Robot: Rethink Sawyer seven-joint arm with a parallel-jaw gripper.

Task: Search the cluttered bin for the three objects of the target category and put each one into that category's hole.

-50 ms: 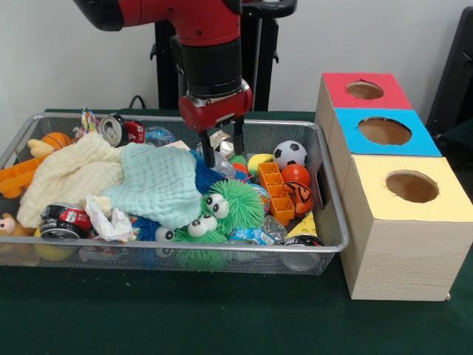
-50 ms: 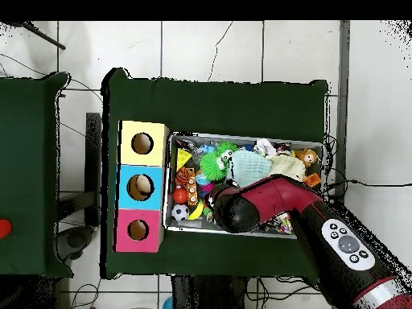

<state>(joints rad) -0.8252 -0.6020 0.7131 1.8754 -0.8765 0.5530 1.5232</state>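
My gripper [image 1: 224,147] hangs open over the back middle of the wire bin [image 1: 325,177], its fingertips just above the clutter and holding nothing. Right of it lie a soccer ball [image 1: 290,154], an orange ball [image 1: 295,174] and a tiger-striped ball [image 1: 297,195]. A small basketball [image 1: 56,140] sits at the bin's far left. Three boxes with round holes stand right of the bin: red [image 1: 364,90], blue [image 1: 384,131], yellow [image 1: 412,186]. In the overhead view the arm [image 2: 241,205] covers the gripper; the soccer ball [image 2: 181,212] shows near the red box [image 2: 138,230].
The bin also holds a cream cloth [image 1: 70,174], a mint cloth [image 1: 159,185], green fuzzy toys with eyes [image 1: 222,211], an orange plastic grid [image 1: 275,191], crushed cans [image 1: 114,129] and wrappers. Dark green cloth covers the table [image 1: 185,310].
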